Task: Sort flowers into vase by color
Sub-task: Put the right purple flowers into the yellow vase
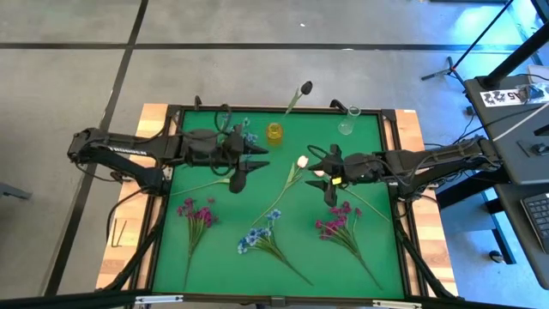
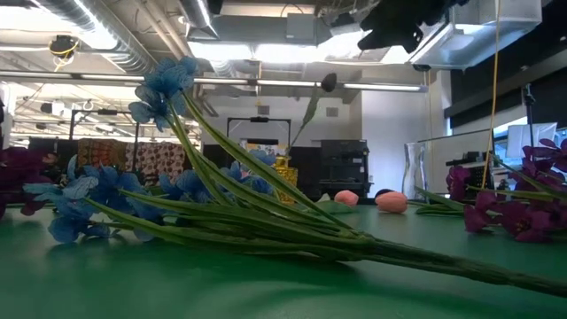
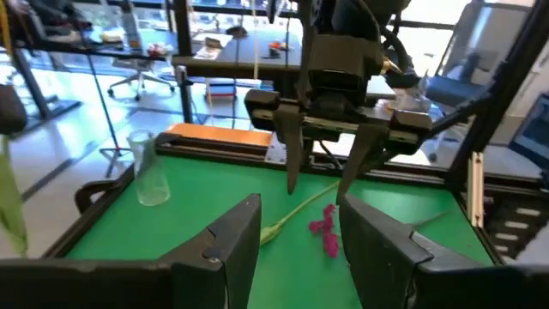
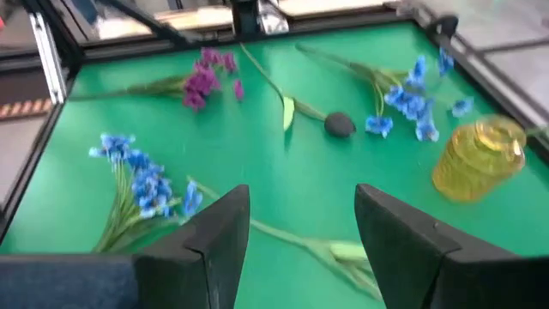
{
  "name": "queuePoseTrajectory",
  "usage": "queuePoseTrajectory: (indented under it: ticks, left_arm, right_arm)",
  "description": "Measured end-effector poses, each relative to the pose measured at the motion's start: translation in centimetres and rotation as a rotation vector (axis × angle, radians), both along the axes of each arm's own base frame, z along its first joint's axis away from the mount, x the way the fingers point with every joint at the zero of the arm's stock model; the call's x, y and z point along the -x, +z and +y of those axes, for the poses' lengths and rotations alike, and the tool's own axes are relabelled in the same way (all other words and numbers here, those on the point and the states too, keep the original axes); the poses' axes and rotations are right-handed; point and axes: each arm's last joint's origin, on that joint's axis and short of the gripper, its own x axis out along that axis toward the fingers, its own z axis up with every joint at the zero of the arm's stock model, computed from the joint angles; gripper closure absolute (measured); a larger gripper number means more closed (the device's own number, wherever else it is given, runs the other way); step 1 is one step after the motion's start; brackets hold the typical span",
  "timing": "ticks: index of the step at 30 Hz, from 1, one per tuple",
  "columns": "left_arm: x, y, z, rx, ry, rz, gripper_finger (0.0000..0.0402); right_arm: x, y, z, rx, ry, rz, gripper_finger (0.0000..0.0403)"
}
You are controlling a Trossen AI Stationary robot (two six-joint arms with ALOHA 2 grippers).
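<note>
Green stems (image 1: 279,248) at lower centre, probably light and springy; best pinched mid-stem. Left gripper (image 1: 240,176) and right gripper (image 1: 330,190), centre frame, spread open, holding nothing.

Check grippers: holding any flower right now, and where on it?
Nothing held. Left gripper and right gripper both hover open and empty above the mat; most flowers lie loose.

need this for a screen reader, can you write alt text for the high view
Two dark robot arms reach in from left and right over a green table, the left gripper and right gripper both open and empty. Pink flowers, blue flowers and more pink flowers lie near the front edge; a yellow vase and clear vase stand at the back.
</note>
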Motion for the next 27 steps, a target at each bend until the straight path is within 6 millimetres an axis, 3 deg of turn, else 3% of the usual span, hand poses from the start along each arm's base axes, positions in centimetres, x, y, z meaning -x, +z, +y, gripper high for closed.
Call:
queuePoseTrajectory:
  ticks: [3,12,19,27]
  left_arm:
    - [0.1,-0.7,-0.5,-0.027,0.008,0.029,0.0246]
    - [0.4,-6.1,-0.2,0.005,0.067,0.069,0.0246]
    - [0.7,-7.5,-0.8,0.067,0.066,0.091,0.0246]
    - [0.9,-8.3,-1.4,0.072,0.059,0.112,0.0246]
  right_arm:
    - [0.3,0.2,0.0,-0.028,-0.001,0.054,0.0194]
    - [1.9,-1.9,-0.2,-0.110,-0.103,0.295,0.0194]
    - [2.5,-2.4,-0.2,-0.183,-0.127,0.373,0.0194]
    - [4.0,-2.8,3.2,-0.202,-0.095,0.447,0.0194]
